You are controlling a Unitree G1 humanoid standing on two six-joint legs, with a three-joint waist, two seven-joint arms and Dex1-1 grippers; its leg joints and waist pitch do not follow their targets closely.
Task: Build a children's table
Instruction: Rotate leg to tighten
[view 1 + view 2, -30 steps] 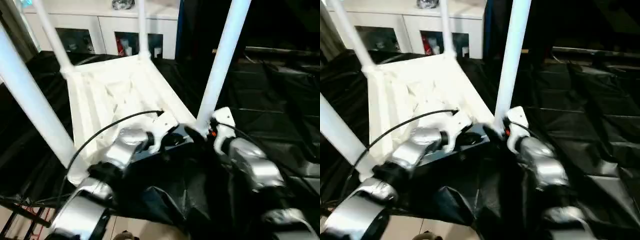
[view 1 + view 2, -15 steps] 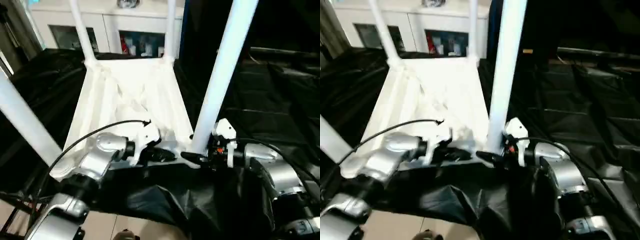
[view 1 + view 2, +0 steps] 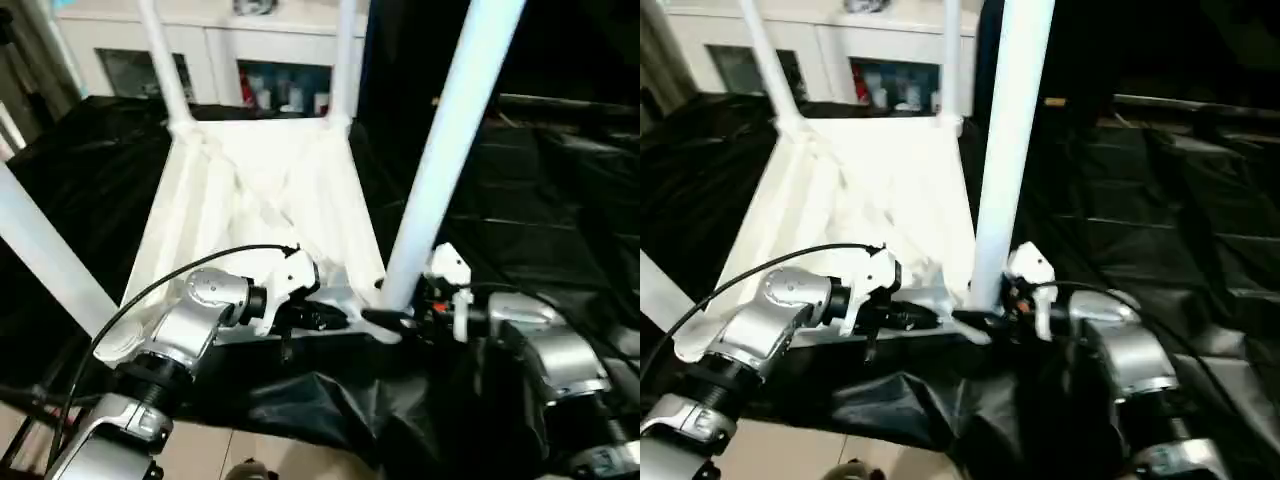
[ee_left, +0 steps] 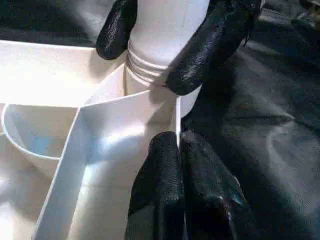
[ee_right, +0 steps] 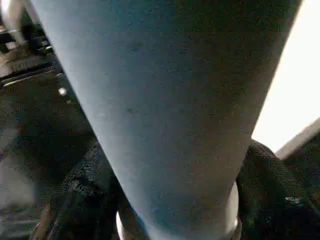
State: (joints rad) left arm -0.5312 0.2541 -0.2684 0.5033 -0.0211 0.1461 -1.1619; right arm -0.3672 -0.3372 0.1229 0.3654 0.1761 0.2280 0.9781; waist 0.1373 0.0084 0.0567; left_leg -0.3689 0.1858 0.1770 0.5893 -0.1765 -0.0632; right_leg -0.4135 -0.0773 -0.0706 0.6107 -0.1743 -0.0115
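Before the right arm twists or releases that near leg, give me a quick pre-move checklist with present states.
1. Right gripper fingers on both sides of the near right leg at its base: ok.
2. Leg base seated fully in its corner socket: not ok, thread rings show above the socket.
3. Left gripper shut, fingertips against the tabletop rim beside that corner: ok.
4. Both far legs standing in their sockets: ok.
5. Tabletop lying underside up on the black-draped table: ok.

The near right leg (image 3: 440, 165) is running off the top edge, its upper end unseen. The near left leg (image 3: 45, 255) is leaving at the left edge. Cabinet (image 3: 250, 60) contents are staying too blurred to identify.
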